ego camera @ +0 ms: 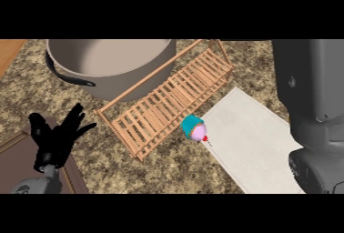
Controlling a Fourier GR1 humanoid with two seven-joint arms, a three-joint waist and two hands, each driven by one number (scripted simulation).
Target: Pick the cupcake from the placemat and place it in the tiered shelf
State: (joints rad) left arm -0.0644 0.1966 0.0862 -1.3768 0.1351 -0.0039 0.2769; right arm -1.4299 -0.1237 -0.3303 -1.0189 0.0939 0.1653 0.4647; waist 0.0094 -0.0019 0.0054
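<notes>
On the speckled table (174, 168), the cupcake (194, 128) lies tipped at the placemat (252, 136) edge, touching the tiered shelf (171, 98). Left hand (57, 134) rests open, holding nothing; right hand unseen. I would grasp its teal wrapper.

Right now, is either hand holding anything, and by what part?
Nothing held. The black left hand rests open; the right hand isn't visible. The teal-wrapped pink cupcake lies free, tipped over.

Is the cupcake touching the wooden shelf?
Cannot tell. In the head view the cupcake lies tipped against the tiered shelf's lower edge with no visible gap, but actual contact is unclear.
</notes>
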